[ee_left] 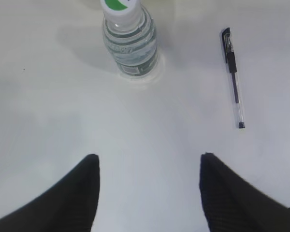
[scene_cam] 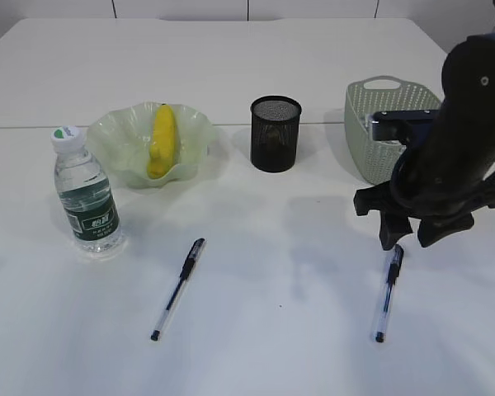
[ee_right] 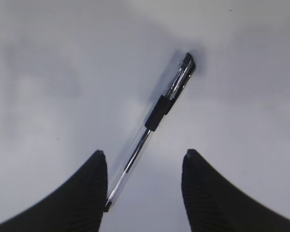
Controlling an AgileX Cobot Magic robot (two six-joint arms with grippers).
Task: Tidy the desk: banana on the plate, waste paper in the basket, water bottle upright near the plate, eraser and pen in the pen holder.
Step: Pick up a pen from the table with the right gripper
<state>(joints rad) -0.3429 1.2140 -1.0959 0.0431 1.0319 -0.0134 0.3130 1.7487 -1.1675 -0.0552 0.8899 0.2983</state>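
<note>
A yellow banana (scene_cam: 163, 139) lies in the pale green wavy plate (scene_cam: 115, 132). A water bottle (scene_cam: 87, 196) stands upright just left of the plate and front of it; it also shows in the left wrist view (ee_left: 130, 41). One pen (scene_cam: 178, 287) lies at the front middle, also in the left wrist view (ee_left: 233, 77). A second pen (scene_cam: 388, 293) lies at the front right. My right gripper (scene_cam: 408, 238) is open just above its cap end; in the right wrist view (ee_right: 144, 157) the pen (ee_right: 159, 111) runs between the fingers. My left gripper (ee_left: 150, 162) is open and empty. No eraser or waste paper shows.
A black mesh pen holder (scene_cam: 275, 132) stands in the middle behind the pens. A green basket (scene_cam: 379, 115) stands at the right, partly behind my right arm. The white table has a seam running across behind the plate.
</note>
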